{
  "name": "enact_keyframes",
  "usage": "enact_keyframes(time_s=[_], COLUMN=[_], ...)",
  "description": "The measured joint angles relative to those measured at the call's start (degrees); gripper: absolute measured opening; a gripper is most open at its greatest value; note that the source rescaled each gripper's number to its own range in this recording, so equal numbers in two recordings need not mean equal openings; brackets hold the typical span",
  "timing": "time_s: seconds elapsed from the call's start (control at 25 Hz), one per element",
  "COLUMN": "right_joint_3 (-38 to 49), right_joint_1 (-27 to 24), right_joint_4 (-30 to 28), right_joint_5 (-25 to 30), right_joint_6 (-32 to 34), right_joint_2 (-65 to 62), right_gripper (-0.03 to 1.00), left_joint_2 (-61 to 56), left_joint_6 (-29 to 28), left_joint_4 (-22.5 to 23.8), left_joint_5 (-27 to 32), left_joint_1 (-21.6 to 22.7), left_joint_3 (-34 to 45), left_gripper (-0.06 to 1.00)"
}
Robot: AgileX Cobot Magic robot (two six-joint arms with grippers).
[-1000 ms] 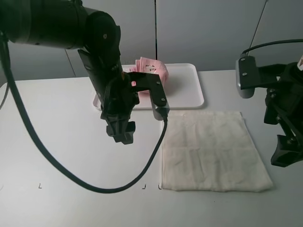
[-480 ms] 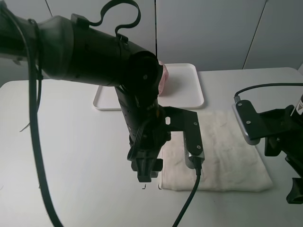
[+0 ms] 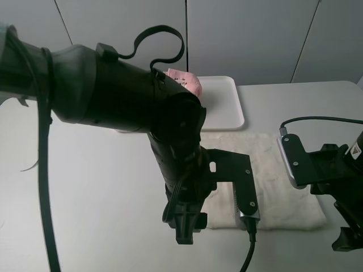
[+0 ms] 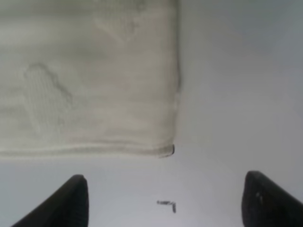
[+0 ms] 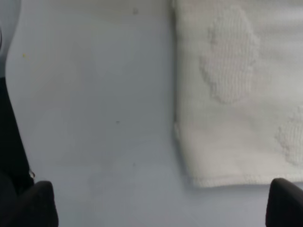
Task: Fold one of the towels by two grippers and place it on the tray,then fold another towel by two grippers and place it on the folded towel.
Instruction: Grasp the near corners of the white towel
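Note:
The cream-white towel point(image 3: 278, 170) lies flat on the table in front of the tray point(image 3: 226, 105). The pale pink towel point(image 3: 186, 81) rests bunched on the tray, mostly hidden behind my left arm. My left gripper point(image 3: 185, 229) hangs open just off the cream towel's near left corner. In the left wrist view that gripper point(image 4: 165, 208) is empty, and the towel point(image 4: 90, 75) ends at its corner a little beyond the fingertips. My right gripper point(image 3: 345, 242) stands open past the near right corner. In the right wrist view it point(image 5: 158, 208) holds nothing, with the towel point(image 5: 236, 94) just beyond.
A thick black cable point(image 3: 42, 170) loops down the left side of the table from the left arm. Small black corner marks point(image 4: 166, 204) are printed on the table near the towel's front edge. The table top lies close below both grippers.
The left arm has swung from beside the tray toward the table's front, to the cream towel's near left corner. The right arm has also come forward, to the near right corner. Both stayed open.

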Motion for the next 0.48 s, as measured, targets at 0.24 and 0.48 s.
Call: enact_keyframes(time_s=[0.24,0.48], right_joint_3=[0.1,0.1], right_joint_1=[0.0,0.0], right_joint_4=[0.0,0.0], right_joint_5=[-0.5,-2.6], right_joint_6=[0.1,0.0], right_joint_2=[0.0,0.0], right_gripper=[1.0,1.0], left_joint_2=[4.7,5.8], left_joint_6=[-4.7,-5.5], left_joint_4=[3.3,4.0], left_joint_5=[-0.5,-1.8], left_joint_1=[-0.9,-1.8], left_joint_3=[0.0,0.0], left_gripper=[0.9,0.93])
